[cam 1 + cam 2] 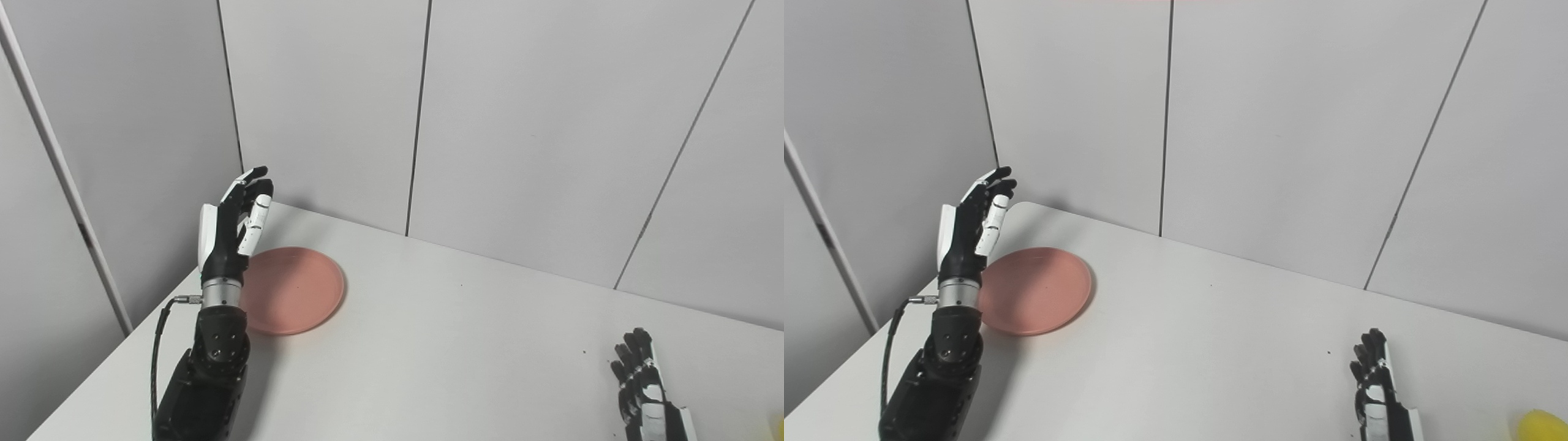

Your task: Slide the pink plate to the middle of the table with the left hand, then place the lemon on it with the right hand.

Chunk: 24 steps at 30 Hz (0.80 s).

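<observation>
Fingers of the left hand (pixel 236 223) point upward, slightly curled and holding nothing, raised at the left rim of the pink plate (pixel 294 291); the plate lies just right of that hand on the far-left part of the desk (pixel 441 343), well left of the middle. Pushing it rightward looks unobstructed. Right hand (pixel 1375 383) rests at the near right, fingers extended and empty, with the lemon (pixel 1543 425) just right of it at the picture's corner, partly cut off

No readable text, label, brand, number or sign appears on anything in view.
</observation>
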Tool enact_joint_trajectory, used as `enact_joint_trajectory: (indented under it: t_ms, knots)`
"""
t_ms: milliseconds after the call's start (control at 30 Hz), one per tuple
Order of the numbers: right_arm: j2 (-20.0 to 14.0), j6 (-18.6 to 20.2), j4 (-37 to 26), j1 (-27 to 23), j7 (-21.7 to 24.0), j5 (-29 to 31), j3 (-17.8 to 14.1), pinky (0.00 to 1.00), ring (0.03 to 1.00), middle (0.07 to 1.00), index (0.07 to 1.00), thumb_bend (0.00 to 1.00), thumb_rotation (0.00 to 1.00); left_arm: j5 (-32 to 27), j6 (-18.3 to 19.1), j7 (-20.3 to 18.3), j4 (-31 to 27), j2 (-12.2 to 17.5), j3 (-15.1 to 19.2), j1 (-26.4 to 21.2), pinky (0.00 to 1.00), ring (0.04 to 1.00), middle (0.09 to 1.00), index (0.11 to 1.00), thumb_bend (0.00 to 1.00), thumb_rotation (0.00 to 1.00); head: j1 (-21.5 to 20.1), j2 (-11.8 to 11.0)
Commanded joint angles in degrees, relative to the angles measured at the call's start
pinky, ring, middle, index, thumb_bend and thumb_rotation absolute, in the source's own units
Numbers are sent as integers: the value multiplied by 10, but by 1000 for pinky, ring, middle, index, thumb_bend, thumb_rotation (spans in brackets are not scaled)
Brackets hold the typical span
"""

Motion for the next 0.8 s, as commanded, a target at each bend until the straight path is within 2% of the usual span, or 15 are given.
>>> enact_joint_trajectory:
  t_ms: [0,233,467,600,767]
  knots:
    - [-8,-7,4,16,8,11,-4,1000,1000,1000,1000,673,1000,-5,-1,-5,-15,22,5,-16,745,763,766,756,672,1000,2,1]
    - [-7,-6,-3,15,7,12,-5,1000,1000,1000,1000,669,1000,-13,11,-6,-14,27,17,-9,755,775,783,778,663,1000,3,4]
    - [-6,-4,-12,18,7,18,-5,1000,1000,1000,1000,643,1000,-23,18,-4,2,31,37,-3,739,773,778,779,758,1000,6,8]
    - [-6,-5,-14,19,7,18,-5,1000,1000,1000,1000,645,1000,-33,28,-20,12,40,35,2,757,786,793,795,745,1000,5,9]
    - [-7,-3,-14,20,6,17,-6,1000,1000,1000,1000,657,1000,-49,19,-25,34,42,39,1,769,797,811,812,716,1000,6,12]
